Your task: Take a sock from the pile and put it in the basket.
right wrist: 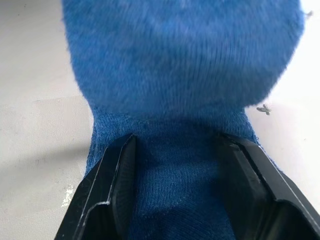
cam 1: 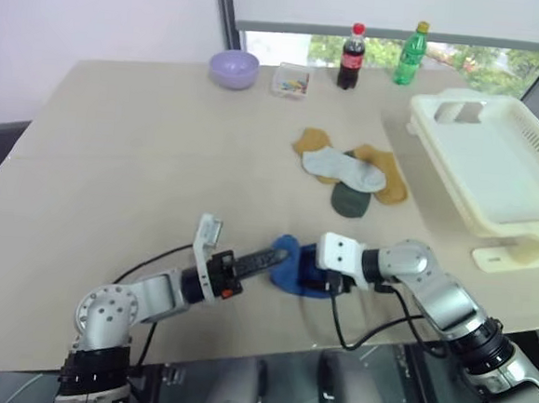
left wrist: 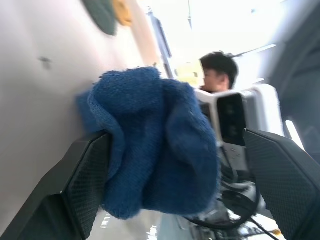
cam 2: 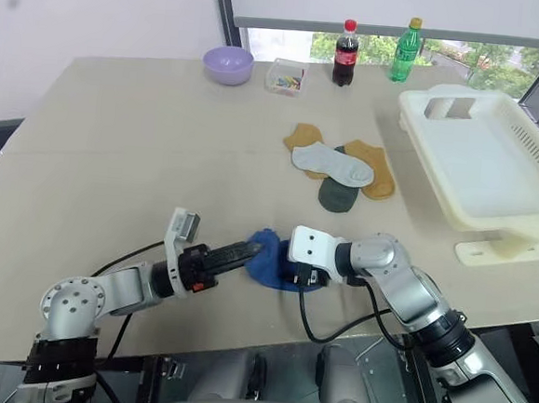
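Note:
A royal-blue sock (cam 1: pixel 290 262) is bunched up near the table's front edge, between my two grippers. My right gripper (right wrist: pixel 177 145) is partly open over it, with the fabric lying flat between both fingers. My left gripper (left wrist: pixel 175 145) is level and open, and its fingers (left wrist: pixel 87 175) stand wide on either side of the sock's other end. Farther back lies the pile (cam 1: pixel 351 175) of mustard-yellow, light grey and dark green socks. The cream-white basket (cam 1: pixel 520 226) stands at the right edge of the table, with nothing in it.
A lilac bowl (cam 1: pixel 234 68), a small clear box (cam 1: pixel 291 80), a cola bottle (cam 1: pixel 352 57) and a green bottle (cam 1: pixel 410 54) line the far edge. A person (left wrist: pixel 217 72) shows behind the right arm. The table's front edge runs just below both grippers.

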`<state>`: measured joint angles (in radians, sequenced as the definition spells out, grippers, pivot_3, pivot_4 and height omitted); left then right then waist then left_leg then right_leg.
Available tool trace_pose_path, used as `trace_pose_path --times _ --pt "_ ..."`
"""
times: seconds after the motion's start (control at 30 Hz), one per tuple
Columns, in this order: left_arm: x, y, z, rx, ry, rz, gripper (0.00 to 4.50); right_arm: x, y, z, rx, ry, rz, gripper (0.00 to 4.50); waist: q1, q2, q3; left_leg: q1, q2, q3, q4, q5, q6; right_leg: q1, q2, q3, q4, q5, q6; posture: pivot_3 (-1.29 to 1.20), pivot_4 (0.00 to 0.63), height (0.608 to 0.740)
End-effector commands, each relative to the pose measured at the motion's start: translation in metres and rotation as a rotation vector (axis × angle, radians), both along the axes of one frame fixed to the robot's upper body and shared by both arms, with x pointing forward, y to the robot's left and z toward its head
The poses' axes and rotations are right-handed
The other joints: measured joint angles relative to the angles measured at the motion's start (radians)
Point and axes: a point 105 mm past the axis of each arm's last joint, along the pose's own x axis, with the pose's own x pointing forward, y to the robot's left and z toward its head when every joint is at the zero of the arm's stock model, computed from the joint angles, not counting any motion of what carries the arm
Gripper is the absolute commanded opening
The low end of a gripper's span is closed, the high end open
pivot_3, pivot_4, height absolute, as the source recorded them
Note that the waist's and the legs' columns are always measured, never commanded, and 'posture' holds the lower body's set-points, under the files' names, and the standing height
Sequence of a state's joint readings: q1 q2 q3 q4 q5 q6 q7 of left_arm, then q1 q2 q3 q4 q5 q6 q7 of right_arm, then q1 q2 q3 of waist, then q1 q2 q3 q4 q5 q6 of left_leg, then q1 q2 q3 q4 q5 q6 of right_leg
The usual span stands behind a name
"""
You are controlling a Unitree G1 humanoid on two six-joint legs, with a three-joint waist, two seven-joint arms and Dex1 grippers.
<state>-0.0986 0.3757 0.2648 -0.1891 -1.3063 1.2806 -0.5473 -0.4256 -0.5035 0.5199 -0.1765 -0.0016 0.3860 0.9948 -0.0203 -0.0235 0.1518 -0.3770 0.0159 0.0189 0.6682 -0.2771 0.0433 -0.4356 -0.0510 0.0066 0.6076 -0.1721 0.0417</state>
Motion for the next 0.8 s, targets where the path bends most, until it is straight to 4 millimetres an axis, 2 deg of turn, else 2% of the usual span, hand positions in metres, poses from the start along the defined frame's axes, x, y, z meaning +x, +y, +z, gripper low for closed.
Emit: trace_pose_path --times 0.03,0.27,0.57,0.7,0.8 --pt "-0.007 -0.005 0.012 -0.026 -0.045 -0.053 4.45 0.001 -0.011 -0.028 -0.102 0.052 -0.046 2.53 0.000 0.000 0.000 0.000 0.000 0.000 0.000 0.000 0.000 0.000 0.000 0.000 0.000 0.000 0.000 0.00 0.150 0.735" --pt "-0.005 -0.010 0.018 -0.059 -0.067 -0.071 4.45 0.003 -0.012 -0.019 -0.088 0.036 -0.056 2.53 0.000 0.000 0.000 -0.003 0.000 0.000 0.000 0.000 0.000 -0.003 0.001 0.000 0.000 0.000 0.000 0.00 0.150 0.735" --pt "-0.002 -0.022 0.025 -0.106 -0.099 -0.102 4.45 0.003 -0.014 -0.019 -0.093 0.031 -0.065 2.53 0.001 0.000 0.000 -0.003 0.000 0.001 0.000 0.000 0.000 -0.003 0.001 0.000 0.000 0.000 0.000 0.00 0.150 0.735" --pt "-0.005 -0.026 0.034 -0.162 -0.127 -0.137 4.45 0.005 -0.019 -0.019 -0.110 0.031 -0.079 2.53 0.001 0.000 0.001 -0.003 0.000 0.000 0.000 0.000 0.000 -0.003 0.001 0.000 0.000 0.000 0.000 0.00 0.150 0.735" --pt "-0.007 -0.028 0.033 -0.157 -0.124 -0.153 4.45 0.004 -0.019 -0.019 -0.114 0.037 -0.082 2.53 0.004 0.000 0.001 -0.004 0.000 0.001 0.000 0.000 0.000 -0.003 0.001 0.000 0.000 0.000 0.000 0.00 0.150 0.735"
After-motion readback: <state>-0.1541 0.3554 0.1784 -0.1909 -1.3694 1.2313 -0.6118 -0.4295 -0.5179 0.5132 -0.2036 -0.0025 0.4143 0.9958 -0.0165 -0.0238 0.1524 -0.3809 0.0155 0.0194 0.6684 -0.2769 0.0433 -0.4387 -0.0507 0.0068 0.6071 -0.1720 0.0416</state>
